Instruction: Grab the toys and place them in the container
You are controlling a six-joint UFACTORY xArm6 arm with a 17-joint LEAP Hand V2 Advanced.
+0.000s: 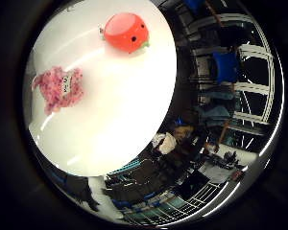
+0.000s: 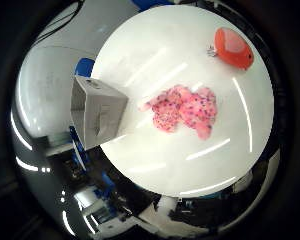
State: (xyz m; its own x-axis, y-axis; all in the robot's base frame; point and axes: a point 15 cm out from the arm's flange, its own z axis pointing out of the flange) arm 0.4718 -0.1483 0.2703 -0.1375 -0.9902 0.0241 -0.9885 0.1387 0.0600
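A pink speckled plush toy [image 2: 184, 112] lies flat near the middle of the round white table [image 2: 155, 60]. A round orange-red toy [image 2: 232, 48] with black dots and a bit of green sits farther off, near the table's rim. A grey-white open box [image 2: 97, 111] stands at the table's edge beside the pink toy. Both toys are also in the little finger side view: the pink one [image 1: 59, 88] with a white tag, and the orange one [image 1: 126, 31]. No part of the hand shows in either view. The palm is well above the table.
Past the table's rim are blue chairs [image 1: 226, 66], railings and dark room clutter. A pale wall or floor area [image 2: 50, 85] lies behind the box.
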